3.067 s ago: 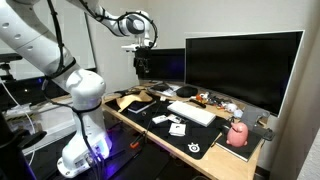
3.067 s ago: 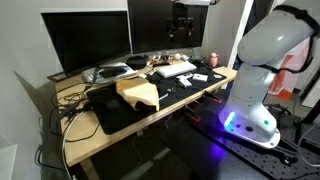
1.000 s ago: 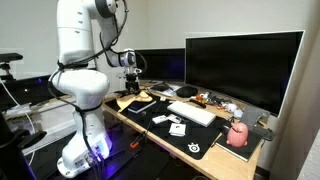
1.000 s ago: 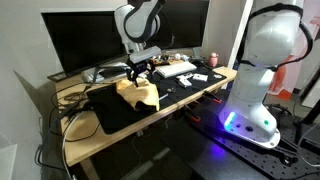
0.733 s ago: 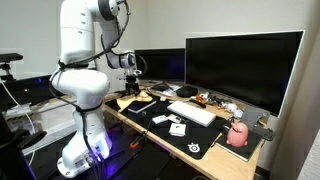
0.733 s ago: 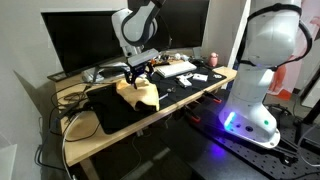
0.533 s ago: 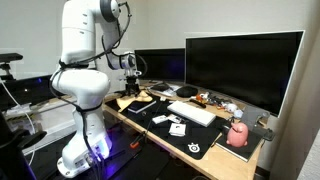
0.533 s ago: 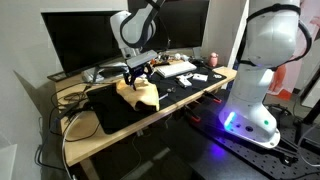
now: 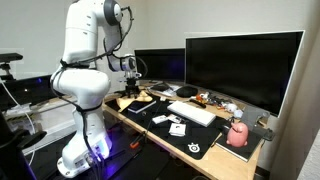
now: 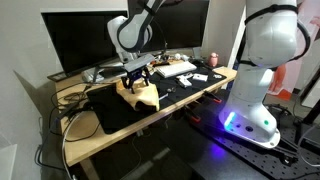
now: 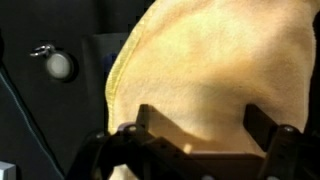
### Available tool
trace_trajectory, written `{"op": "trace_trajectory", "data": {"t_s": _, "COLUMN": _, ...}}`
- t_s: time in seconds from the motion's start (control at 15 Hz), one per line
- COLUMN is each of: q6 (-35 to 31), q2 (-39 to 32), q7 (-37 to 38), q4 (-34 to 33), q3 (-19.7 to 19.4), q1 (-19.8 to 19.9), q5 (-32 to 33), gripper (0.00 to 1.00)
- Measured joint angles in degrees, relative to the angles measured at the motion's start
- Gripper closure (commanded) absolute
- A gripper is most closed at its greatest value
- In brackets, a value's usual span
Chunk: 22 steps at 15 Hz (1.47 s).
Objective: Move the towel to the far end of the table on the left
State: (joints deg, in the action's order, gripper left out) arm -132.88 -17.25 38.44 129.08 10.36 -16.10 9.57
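The yellow towel lay crumpled on the black desk mat with the gripper poised over it, jaws apart — soft, light and limp, it would likely bunch, so a raised fold near its middle seemed the best hold.

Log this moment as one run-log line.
stage: pre-grasp | gripper: open, over yellow cloth towel | towel: lying on black desk mat | grasp: not yet closed

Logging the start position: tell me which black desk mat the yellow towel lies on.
The large black mat farthest from the white keyboard; the yellow cloth towel lies on it, under the end effector.
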Motion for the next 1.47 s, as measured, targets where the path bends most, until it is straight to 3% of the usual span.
{"op": "trace_trajectory", "data": {"t_s": 0.53, "q6": -0.11, "q2": -1.34, "q7": -0.32, "q4": -1.41, "q3": -0.51, "q1": -0.93, "q5": -0.08, "gripper": 0.81}}
{"op": "trace_trajectory", "data": {"t_s": 0.73, "q6": -0.32, "q2": -1.30, "q7": -1.30, "q4": -1.78, "q3": -0.50, "q1": -0.96, "q5": -0.78, "gripper": 0.99}}
{"op": "trace_trajectory", "data": {"t_s": 1.47, "q6": -0.07, "q2": 4.04, "q7": -8.41, "q4": -1.83, "q3": 0.38, "q1": -0.96, "q5": -9.17, "gripper": 1.00}}
